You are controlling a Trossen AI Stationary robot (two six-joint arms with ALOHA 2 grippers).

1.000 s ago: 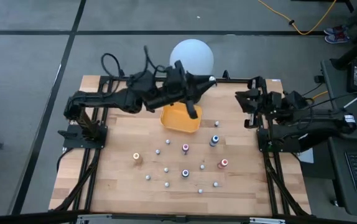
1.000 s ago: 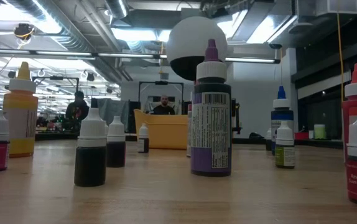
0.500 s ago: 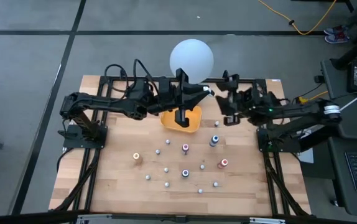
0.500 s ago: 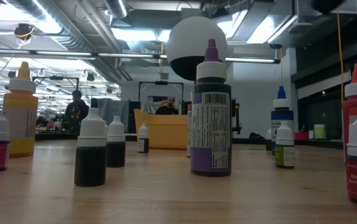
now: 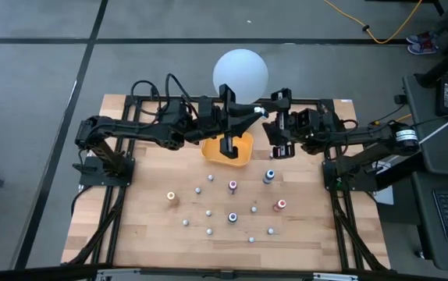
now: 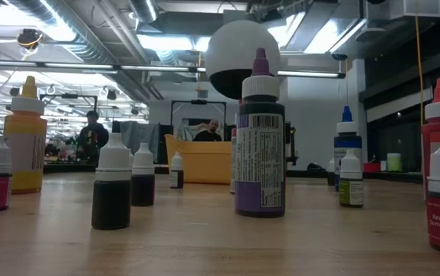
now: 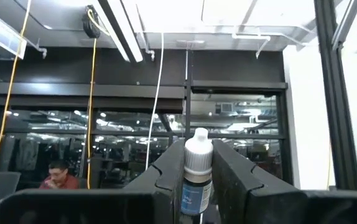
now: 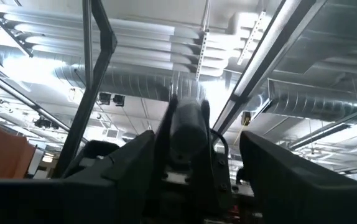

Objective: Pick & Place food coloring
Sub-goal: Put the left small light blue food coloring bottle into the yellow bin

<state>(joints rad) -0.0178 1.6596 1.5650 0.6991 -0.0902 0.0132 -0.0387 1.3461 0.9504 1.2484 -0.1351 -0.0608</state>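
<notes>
Left gripper (image 7: 197,180) is clamped on a tiny white-capped bottle with a blue label (image 7: 197,177), poised over the yellow-orange rectangular plastic tray (image 5: 240,156) at twelve o'clock of the pale wooden table (image 5: 146,226); right gripper (image 5: 275,140) hangs just at the tray's three o'clock side, its dark fingers (image 8: 135,162) standing apart with the left gripper's bottle between them. Remaining small food-colouring bottles (image 5: 232,218) stand scattered from the table's centre toward six o'clock; the big white globe on a black base (image 5: 240,72) sits beyond the tray at twelve.

Grey floor (image 5: 37,70) surrounds the wooden table (image 5: 146,226); ceiling lights (image 6: 166,42) glow overhead.
</notes>
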